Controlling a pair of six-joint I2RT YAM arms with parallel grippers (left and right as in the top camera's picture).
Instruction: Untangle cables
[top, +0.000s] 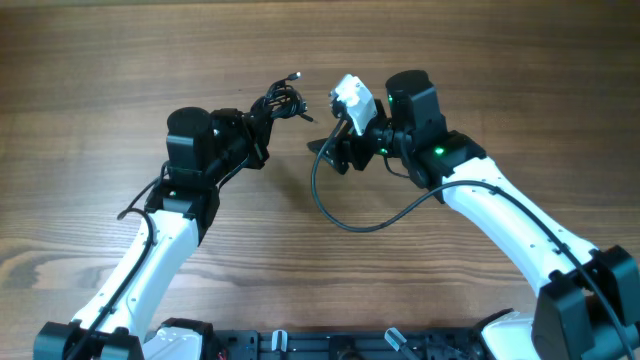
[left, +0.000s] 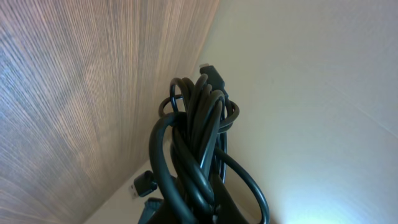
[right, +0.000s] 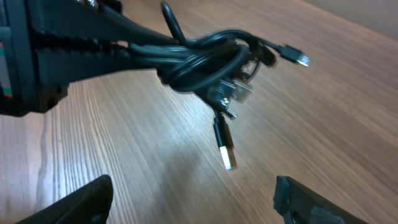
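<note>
Overhead, upper centre: the cables (top: 283, 100) are one knotted bundle, clamped in the left gripper (top: 258, 128). Right gripper (right: 193, 208) has its fingers apart, empty, nearby. By my judgement no cord is freed yet, so all the untangling is left.

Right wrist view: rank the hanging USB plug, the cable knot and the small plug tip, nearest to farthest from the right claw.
1. Hanging USB plug, centre, dangling lowest.
2. Cable knot, just above it.
3. Small plug tip, upper right, sticking out beyond.
</note>
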